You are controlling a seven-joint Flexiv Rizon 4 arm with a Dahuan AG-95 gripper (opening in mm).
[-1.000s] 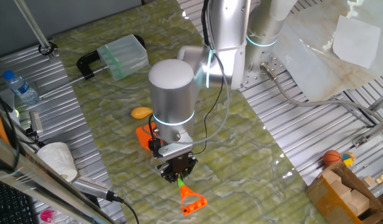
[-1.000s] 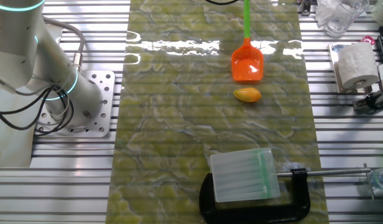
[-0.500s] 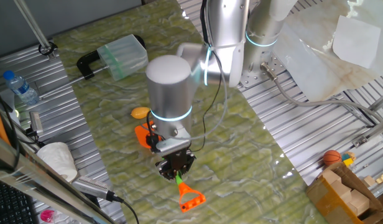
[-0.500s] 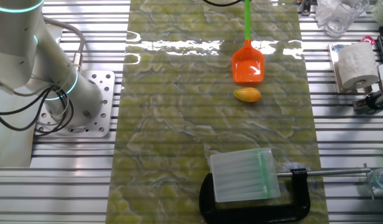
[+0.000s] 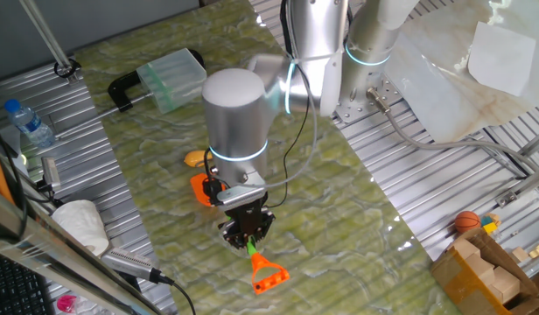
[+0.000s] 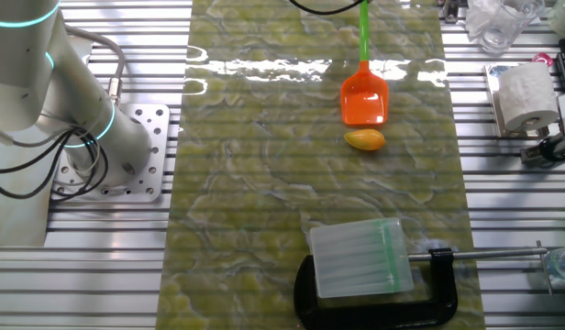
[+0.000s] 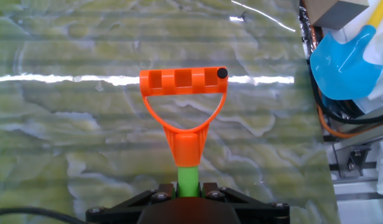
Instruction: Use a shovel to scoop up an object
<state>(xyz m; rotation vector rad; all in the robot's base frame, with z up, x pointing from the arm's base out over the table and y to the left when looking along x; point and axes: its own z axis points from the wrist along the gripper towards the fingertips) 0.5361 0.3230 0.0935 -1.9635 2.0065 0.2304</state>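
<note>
Shovel [image 6: 365, 92]: glossy moulded plastic, orange blade and ribbed D-end, smooth green shaft; the object [image 6: 364, 139] just below the blade looks smooth and waxy, yellow-orange. Mat [image 6: 264, 183] on the table is slick green marbled sheet throwing white glare streaks, flanked by ribbed bare aluminium decking [image 6: 512, 211]. Arm housing [image 5: 236, 114] at frame centre is brushed silver metal; lower centre, a frosted translucent plastic box [image 6: 360, 258] sits in a matt black clamp [image 6: 379, 293].

jaws [image 5: 248, 242] clamp shovel [image 5: 268, 275] shaft; object [image 5: 196, 159] beyond.
</note>
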